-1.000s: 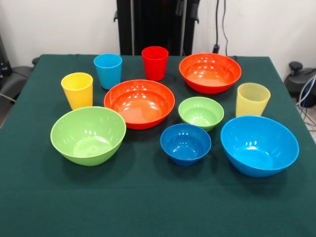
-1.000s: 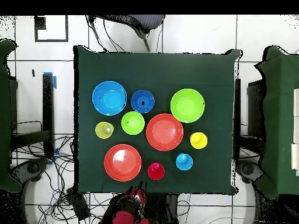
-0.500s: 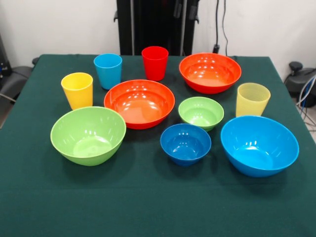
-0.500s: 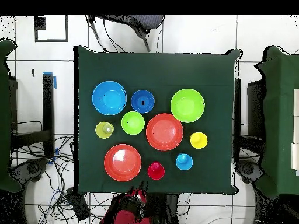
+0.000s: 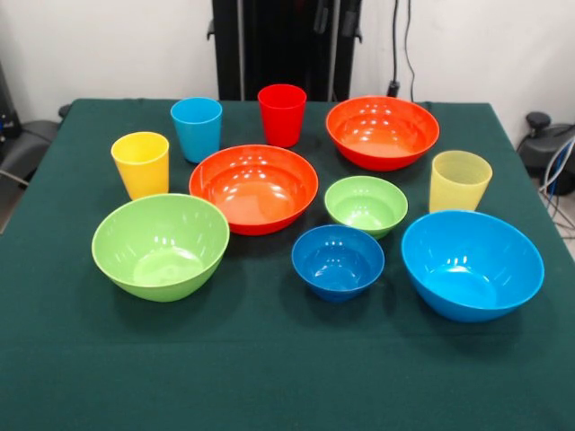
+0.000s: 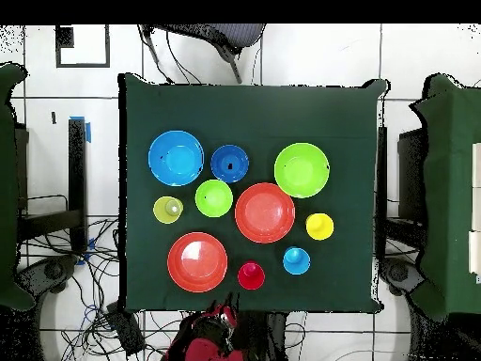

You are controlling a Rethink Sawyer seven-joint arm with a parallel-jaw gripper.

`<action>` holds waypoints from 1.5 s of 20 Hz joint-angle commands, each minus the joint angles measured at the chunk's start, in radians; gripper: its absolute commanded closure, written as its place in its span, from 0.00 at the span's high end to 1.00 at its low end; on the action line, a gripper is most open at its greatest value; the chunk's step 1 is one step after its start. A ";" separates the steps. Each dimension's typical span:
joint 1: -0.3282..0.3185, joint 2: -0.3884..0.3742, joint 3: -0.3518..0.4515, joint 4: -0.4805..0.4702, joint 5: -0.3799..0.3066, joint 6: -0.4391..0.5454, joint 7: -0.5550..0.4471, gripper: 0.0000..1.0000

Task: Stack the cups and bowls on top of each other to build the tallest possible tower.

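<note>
glossy round bowls | tapered cups | unstacked | green cloth

Table w/ dark green cloth; all items sit apart, upright, none stacked. Cups: yellow cup, light blue cup, red cup, pale ribbed cup. Bowls: 2 orange-red bowls, big green bowl, big blue bowl, small green bowl, small dark blue bowl.
</note>
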 commanded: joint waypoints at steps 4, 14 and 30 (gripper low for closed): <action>-0.026 0.054 0.055 -0.078 -0.035 -0.021 0.113 1.00; -0.021 0.068 0.049 -0.081 -0.031 -0.028 0.112 1.00; -0.019 0.068 0.045 -0.082 -0.031 -0.031 0.112 1.00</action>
